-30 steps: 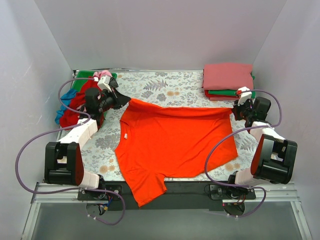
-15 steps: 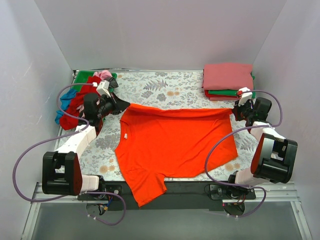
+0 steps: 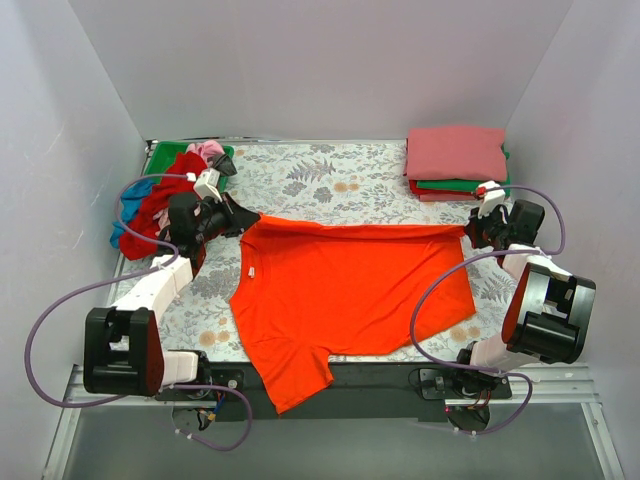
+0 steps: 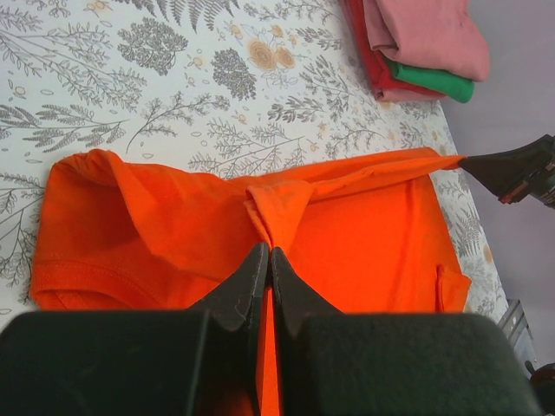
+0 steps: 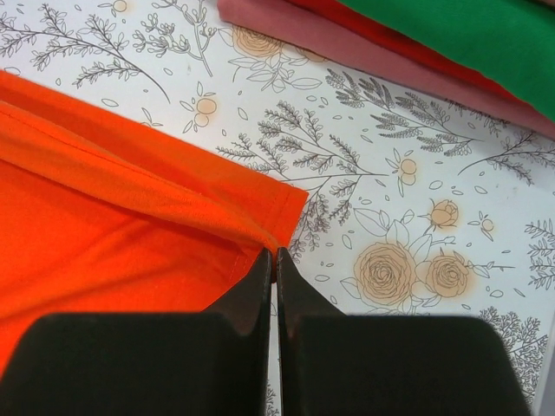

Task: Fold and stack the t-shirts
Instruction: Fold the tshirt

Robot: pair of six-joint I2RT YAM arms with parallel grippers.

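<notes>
So both the left gripper (image 4: 264, 251) and right gripper (image 5: 271, 252) are pinching the orange t-shirt (image 3: 350, 290). Right's barely catching hem, probably risking slipping.

In the left wrist view, the near part of the orange-red shirt (image 4: 364, 243) was hidden behind the left gripper (image 4: 264, 258). In the right wrist view, the folded stack (image 5: 451, 39) was cropped by the top edge and the shirt by the left edge. The loose pile (image 3: 155, 200) was partly covered by the left arm (image 3: 150, 285) in the top view.
</notes>
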